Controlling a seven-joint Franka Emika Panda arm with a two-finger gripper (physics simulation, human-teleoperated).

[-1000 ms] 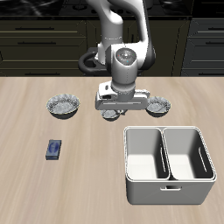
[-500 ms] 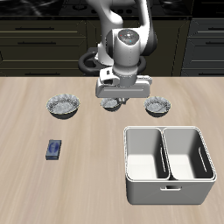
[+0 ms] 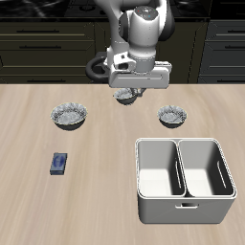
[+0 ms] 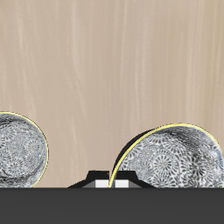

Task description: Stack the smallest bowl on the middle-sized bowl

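Observation:
My gripper [image 3: 129,92] is shut on the rim of the smallest bowl [image 3: 124,97] and holds it in the air above the table's back middle. In the wrist view the gripper [image 4: 112,181] is seen gripping the patterned rim of that bowl [image 4: 171,157], which is close to the camera. The middle-sized bowl [image 3: 173,116] sits on the table to one side of the gripper and below it. It also shows in the wrist view [image 4: 17,162]. The largest bowl [image 3: 70,116] sits on the table on the other side.
A white two-compartment caddy [image 3: 185,144] stands near the table's front edge, in front of the middle-sized bowl. A small blue object [image 3: 59,164] lies in front of the largest bowl. A dark round object [image 3: 96,65] is behind the arm.
The gripper has lifted the smallest bowl off the table from between the other two bowls and carried it up and slightly back. The other bowls have not moved.

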